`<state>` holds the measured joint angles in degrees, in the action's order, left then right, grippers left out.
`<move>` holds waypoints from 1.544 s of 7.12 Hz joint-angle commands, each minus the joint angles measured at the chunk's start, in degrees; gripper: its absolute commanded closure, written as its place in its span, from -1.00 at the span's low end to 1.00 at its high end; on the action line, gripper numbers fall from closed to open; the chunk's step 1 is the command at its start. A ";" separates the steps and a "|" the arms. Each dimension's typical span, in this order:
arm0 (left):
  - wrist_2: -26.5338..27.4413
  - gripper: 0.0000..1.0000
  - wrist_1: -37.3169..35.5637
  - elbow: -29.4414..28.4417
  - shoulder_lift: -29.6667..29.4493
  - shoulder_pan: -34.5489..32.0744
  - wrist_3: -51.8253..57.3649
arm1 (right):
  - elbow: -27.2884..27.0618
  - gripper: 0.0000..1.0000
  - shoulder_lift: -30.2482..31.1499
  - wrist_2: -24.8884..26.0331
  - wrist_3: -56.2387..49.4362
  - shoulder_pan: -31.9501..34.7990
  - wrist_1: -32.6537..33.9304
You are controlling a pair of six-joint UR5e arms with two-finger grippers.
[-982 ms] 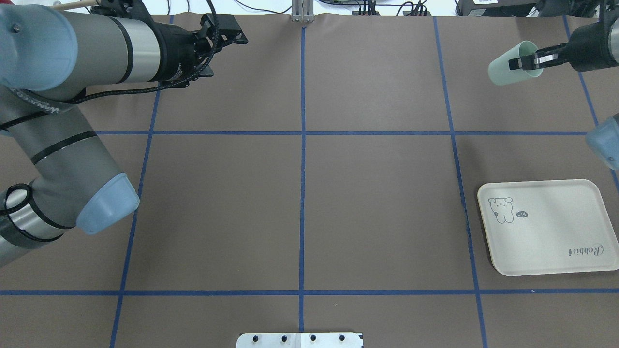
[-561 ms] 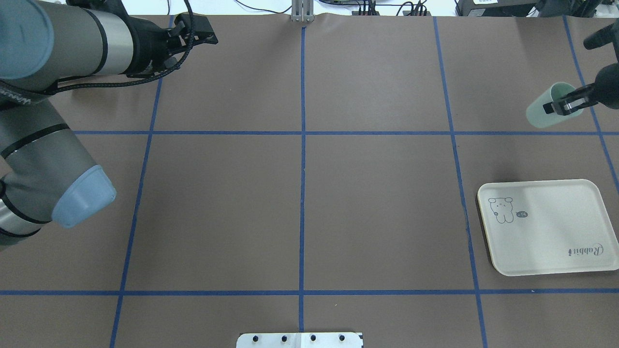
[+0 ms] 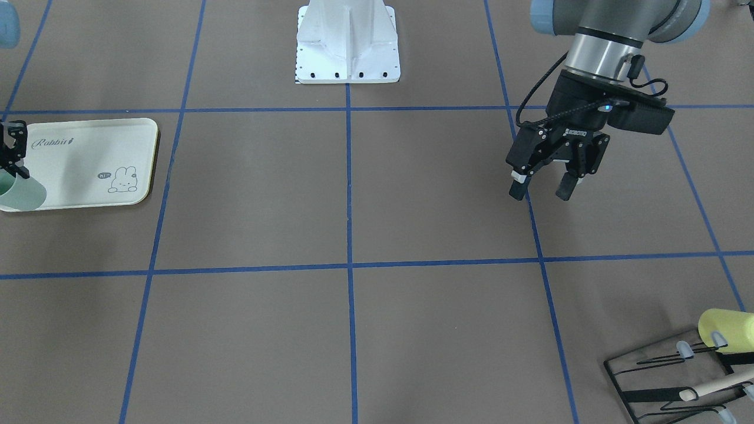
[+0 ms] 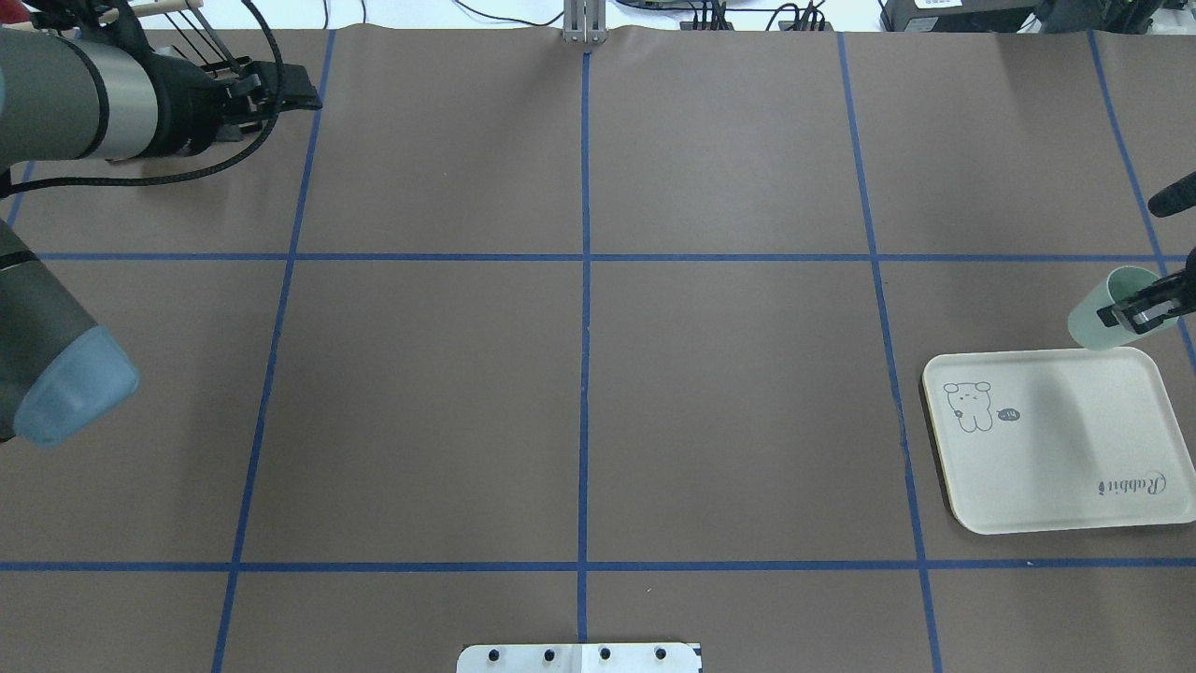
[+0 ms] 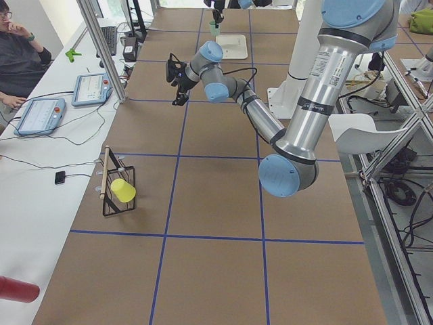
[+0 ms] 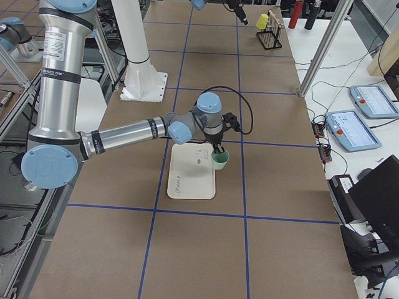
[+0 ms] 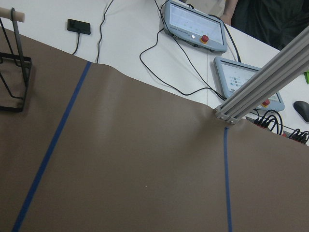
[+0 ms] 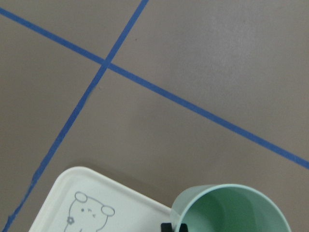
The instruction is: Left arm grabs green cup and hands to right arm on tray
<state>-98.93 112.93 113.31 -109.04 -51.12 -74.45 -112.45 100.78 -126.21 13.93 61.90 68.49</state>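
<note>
The cream Rabbit tray (image 4: 1056,467) lies on the table's (image 4: 729,402) right side. Over its far edge the right end effector (image 4: 1126,313) is clamped on the rim of the tilted pale green cup (image 4: 1093,325). Farther off, at left, the left end effector (image 3: 541,191) hovers, fingers apart. Beyond it a wire rack (image 3: 645,394) holds a yellow cup (image 3: 727,331).

Pale green cup (image 6: 221,161) gripped by right tool (image 6: 217,149), at tray (image 6: 190,177) corner, black rack (image 6: 270,38) far off
</note>
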 commanded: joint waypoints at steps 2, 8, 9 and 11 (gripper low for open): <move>-0.03 -1.00 0.01 0.51 1.55 -0.47 1.50 | -0.84 1.00 3.98 1.30 0.57 -5.10 0.06; 0.05 -1.00 0.01 0.42 1.55 -0.47 1.50 | -0.49 1.00 4.42 2.72 0.66 -10.74 0.15; 0.05 -1.00 0.01 0.34 1.64 -0.47 1.50 | -0.40 0.55 4.42 2.72 0.66 -10.92 0.23; 0.05 -1.00 0.01 0.34 1.64 -0.47 1.50 | -0.57 -0.96 3.99 2.72 0.66 -11.18 0.24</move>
<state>-98.88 112.94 113.66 -107.42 -51.59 -72.95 -112.91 105.07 -123.47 14.59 50.83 68.72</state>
